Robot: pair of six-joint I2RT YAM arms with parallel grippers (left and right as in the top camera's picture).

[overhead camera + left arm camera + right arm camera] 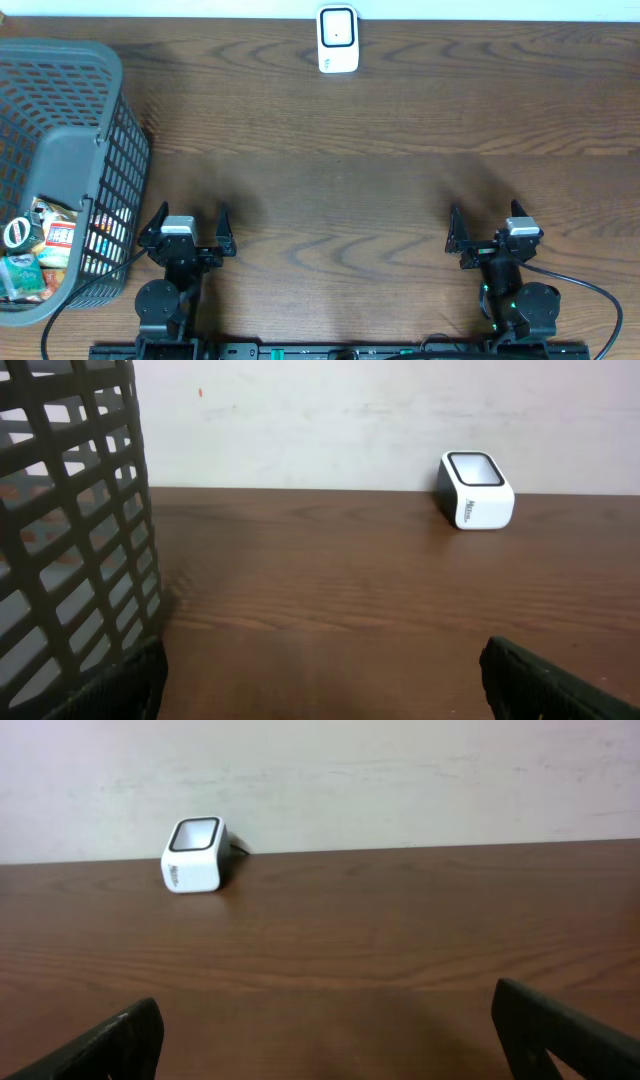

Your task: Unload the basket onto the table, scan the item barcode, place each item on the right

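Fingers (115, 1042) frame each wrist view; only overhead shows packets (55, 240) inside basket (60, 48).

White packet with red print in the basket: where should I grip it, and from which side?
Probably from straight above with the open left gripper, pinching the exposed top edge of the white packet. The basket has tall mesh walls that block any sideways approach, and other packets crowd it.

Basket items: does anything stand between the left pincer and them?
Yes: the mesh side wall of the basket, right beside the open left pincer, separates it from the items lying inside; only the top is open.
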